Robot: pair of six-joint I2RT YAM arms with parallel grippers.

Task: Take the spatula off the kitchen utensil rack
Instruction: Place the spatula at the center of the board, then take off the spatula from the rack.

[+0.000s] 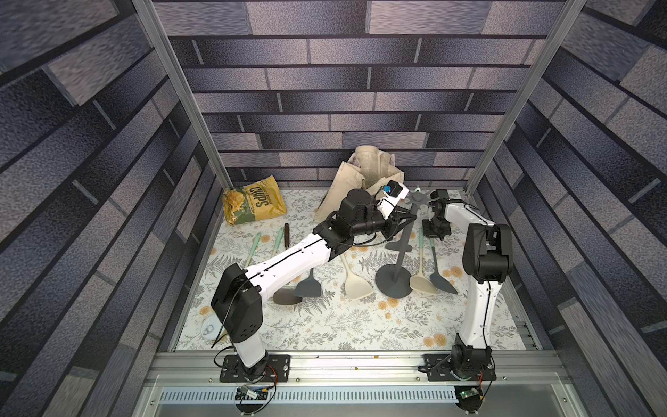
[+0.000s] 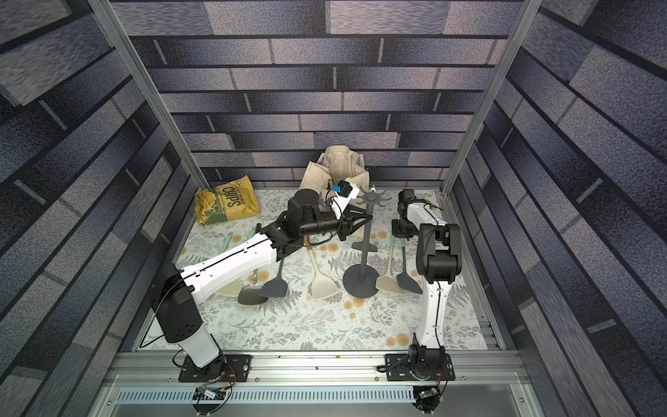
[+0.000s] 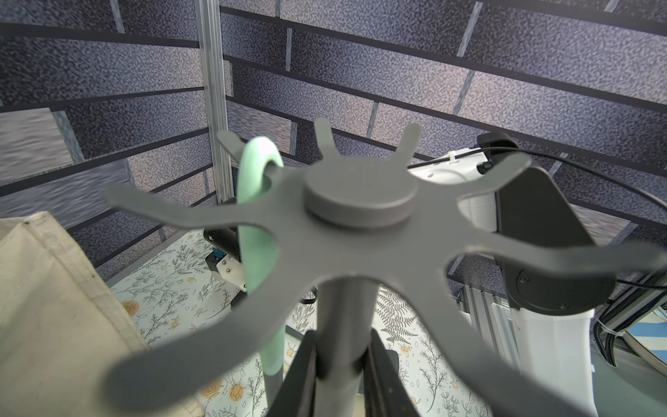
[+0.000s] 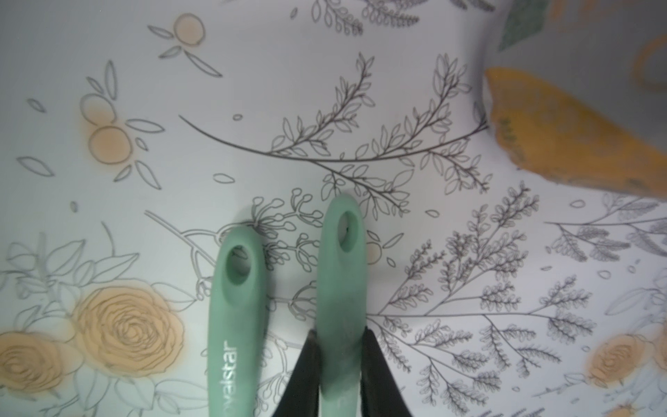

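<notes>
Two arms reach over a floral-patterned bench (image 1: 325, 325). The kitchen utensil rack (image 1: 392, 285) stands upright right of the bench's middle, its disc base flat on the surface. The left tool (image 3: 343, 361) is narrowed onto the rack's pole just under the star-shaped top, one jaw on either side. One hanging spatula (image 1: 397, 246) is hooked on a spoke by the mint loop of its handle, with its dark head beside the pole and above the base. Just right of the base lie a beige spatula (image 1: 422, 283) and a dark spatula (image 1: 443, 283), their mint handles side by side. The right tool (image 4: 341, 346) clamps the gripped handle (image 4: 341, 270) near its end; which of the two it belongs to cannot be told. Further spatulas (image 1: 357, 287) lie left of the rack. A chips bag (image 1: 258, 204) and a cloth bag (image 1: 352, 184) sit at the back.
</notes>
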